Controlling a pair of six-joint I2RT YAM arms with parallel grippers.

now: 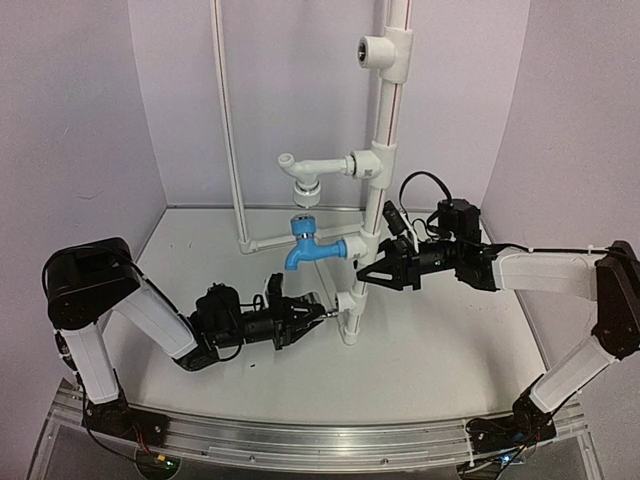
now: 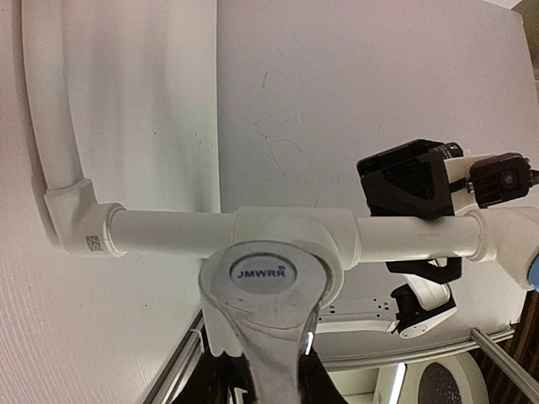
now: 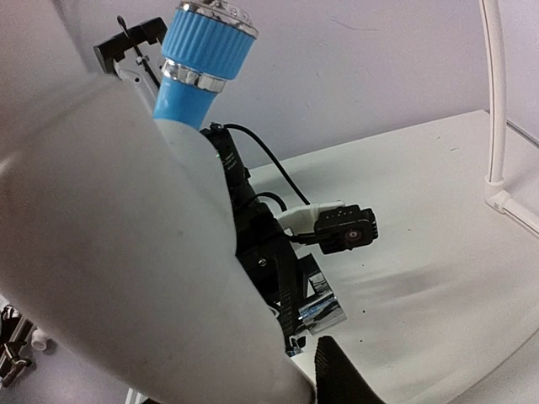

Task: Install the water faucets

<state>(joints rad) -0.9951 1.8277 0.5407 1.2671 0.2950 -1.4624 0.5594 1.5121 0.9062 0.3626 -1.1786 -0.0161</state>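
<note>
From above, mid-frame, the left claw (image 1: 305,321) is clamping the small shiny silver metal faucet (image 1: 322,316) at the lowest white plastic tee (image 1: 349,300); the right claw (image 1: 368,272) is straddling the white upright pipe (image 1: 375,215), grip unclear. Left wrist: tilting risks cross-threading. Right wrist: unbraced pipe risks twisting.

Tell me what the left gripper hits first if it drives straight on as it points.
Probably the low white tee fitting on the upright pipe: the left gripper, shut on the silver faucet, aims at it, and the faucet's end would touch first.
</note>
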